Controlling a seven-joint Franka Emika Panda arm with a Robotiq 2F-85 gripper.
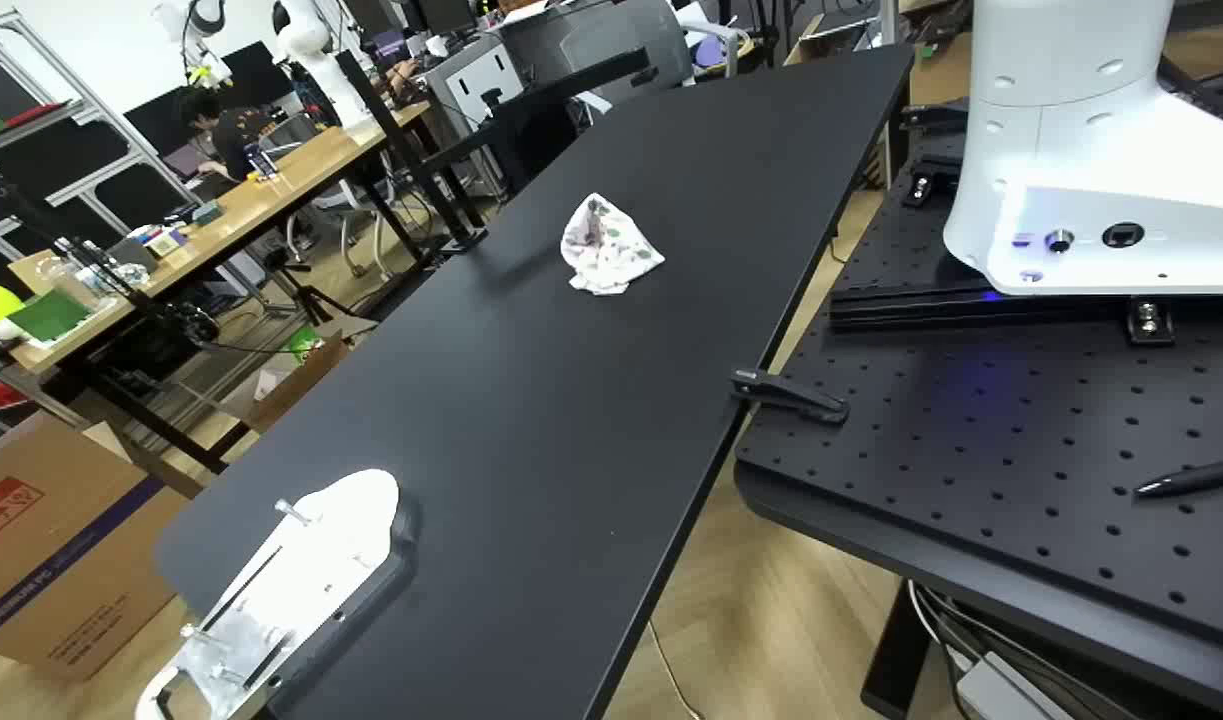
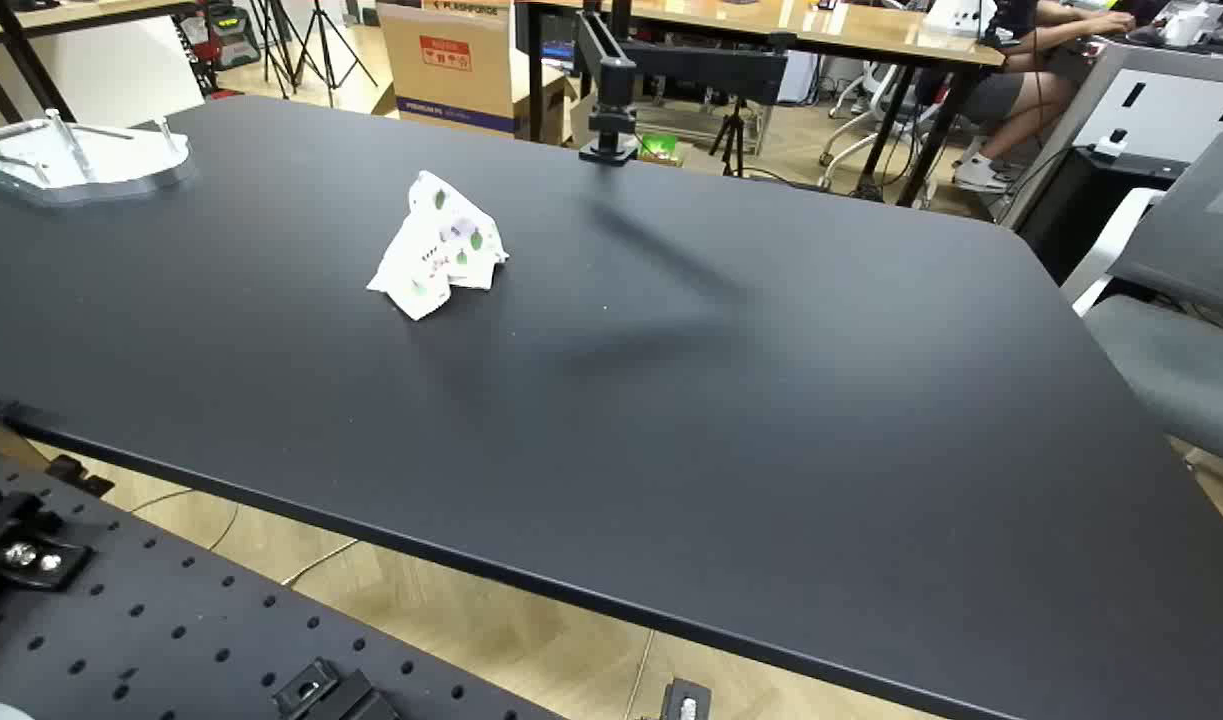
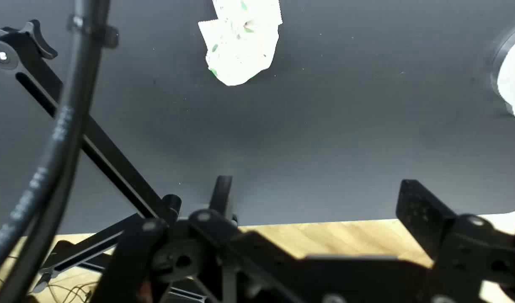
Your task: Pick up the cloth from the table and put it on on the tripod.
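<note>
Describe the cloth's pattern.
White cloth with scattered green and purplish marks, clearest in an exterior view.

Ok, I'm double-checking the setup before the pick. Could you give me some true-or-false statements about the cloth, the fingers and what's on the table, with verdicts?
1. The fingers stand apart. True.
2. The cloth lies on the black table. True.
3. The fingers touch the cloth. False: the cloth lies away from them.
4. The cloth is plain white. False: printed marks, some green, show on it.
5. A white pegged plate rests on the same black table. True.
6. The pegged plate touches the cloth. False: they lie apart.
</note>
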